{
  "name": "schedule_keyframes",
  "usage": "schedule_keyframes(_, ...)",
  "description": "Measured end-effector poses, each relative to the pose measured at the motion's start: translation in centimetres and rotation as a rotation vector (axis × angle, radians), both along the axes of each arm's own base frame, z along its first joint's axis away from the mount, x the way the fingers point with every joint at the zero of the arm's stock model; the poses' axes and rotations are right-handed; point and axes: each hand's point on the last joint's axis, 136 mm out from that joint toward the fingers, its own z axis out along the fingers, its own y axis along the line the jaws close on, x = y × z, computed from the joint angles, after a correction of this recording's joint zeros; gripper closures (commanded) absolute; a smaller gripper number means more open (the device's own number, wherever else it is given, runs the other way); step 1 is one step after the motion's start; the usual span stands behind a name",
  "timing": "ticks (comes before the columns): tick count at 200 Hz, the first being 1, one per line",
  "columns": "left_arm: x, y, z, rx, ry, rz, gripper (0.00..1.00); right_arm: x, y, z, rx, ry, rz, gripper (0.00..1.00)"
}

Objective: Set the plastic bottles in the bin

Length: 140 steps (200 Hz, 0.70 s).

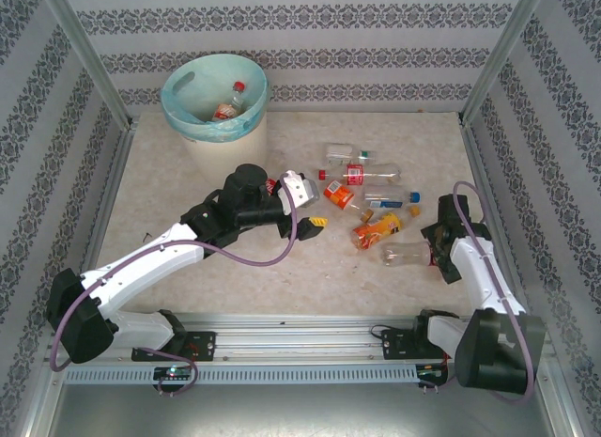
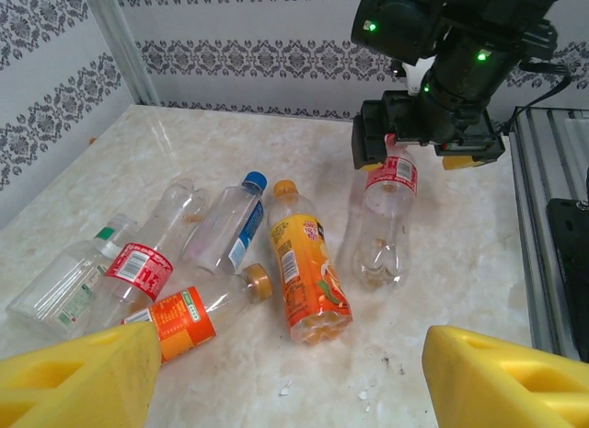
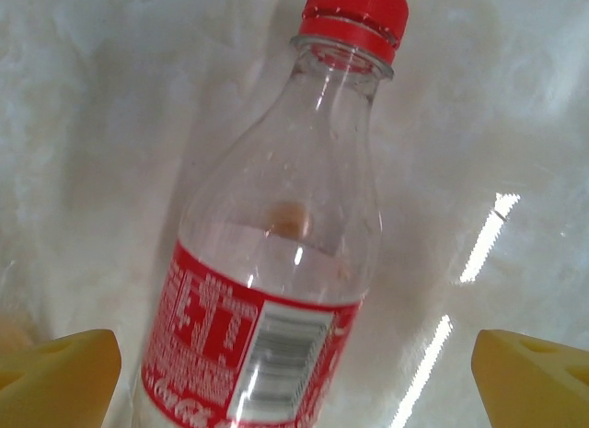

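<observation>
Yellow fingers [image 3: 57, 377] of the right gripper [image 1: 439, 238] stand spread wide on either side of a clear bottle [image 3: 276, 262] with a red cap, which lies on the pale marbled table [image 1: 357, 287]; they touch nothing. Alongside, the left gripper [image 1: 313, 210], likewise splayed and empty, hovers beside the heap of plastic bottles [image 1: 355, 174] at mid-table, among them an orange juice bottle [image 2: 304, 271] and a blue-capped bottle [image 2: 230, 230]. Empty but for dregs, these are probably light, thin-walled and slick. A squeeze across the labelled belly, where the wall runs straightest, looks safer than the tapering neck; too hard a pinch could dent one or shoot it sideways. Beyond, in the far left corner, stands the bin [image 1: 178, 117], with one red-capped bottle [image 1: 228, 106] inside.
</observation>
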Motion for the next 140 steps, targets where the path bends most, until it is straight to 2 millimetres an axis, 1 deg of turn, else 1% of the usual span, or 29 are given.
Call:
schedule_keyframes(21,0.0,0.0,-0.1,0.004,-0.005,0.002,0.24,0.6,-0.5,-0.7,0.01,0.006,-0.005,0.02)
schedule_keyframes(54,0.1,0.1,-0.2,0.01,-0.01,0.007,0.24,1.6,-1.1,-1.8,0.046,-0.011,-0.025,0.06)
schedule_keyframes(89,0.2,0.2,-0.4,0.017,-0.015,0.008,0.24,1.8,-1.5,-3.4,0.089,0.0,-0.035,0.11)
schedule_keyframes(116,0.2,0.3,-0.4,0.018,-0.02,0.01,0.23,1.7,-2.0,-4.4,0.127,0.003,-0.055,0.18)
schedule_keyframes(140,0.2,0.3,-0.4,0.017,-0.02,0.01,0.23,1.7,-2.2,-4.7,0.155,-0.013,-0.073,0.25)
